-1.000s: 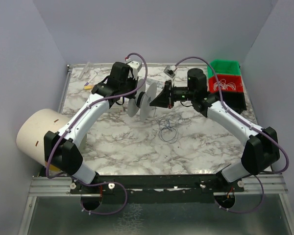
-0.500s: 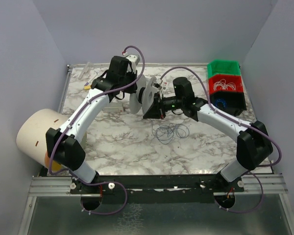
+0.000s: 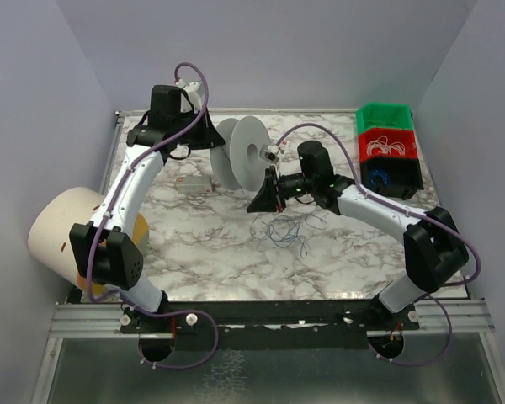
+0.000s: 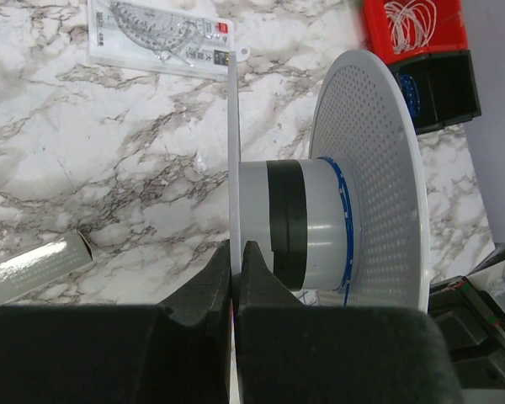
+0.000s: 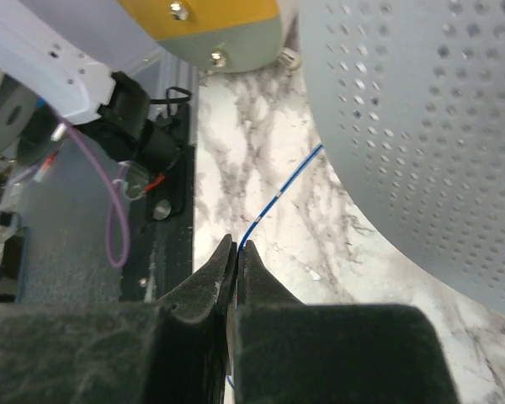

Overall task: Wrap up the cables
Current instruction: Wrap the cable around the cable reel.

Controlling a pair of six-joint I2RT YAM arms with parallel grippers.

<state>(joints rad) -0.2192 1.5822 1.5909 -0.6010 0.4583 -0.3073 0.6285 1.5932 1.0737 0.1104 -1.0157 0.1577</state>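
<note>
Left wrist: left jaws clamp spool by flange. Right wrist: right jaws pinch blue cable beside spool.

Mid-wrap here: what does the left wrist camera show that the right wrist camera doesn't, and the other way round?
Only the left wrist view shows the left gripper shut on the rim of the near flange, the hub with its dark band and the cable wound on it, a protractor pack and the red bin. Only the right wrist view shows the right gripper pinched shut on the cable, which runs up toward the perforated far flange, and a purple hose beyond the table edge. Both views show that flange and the marble table.
</note>
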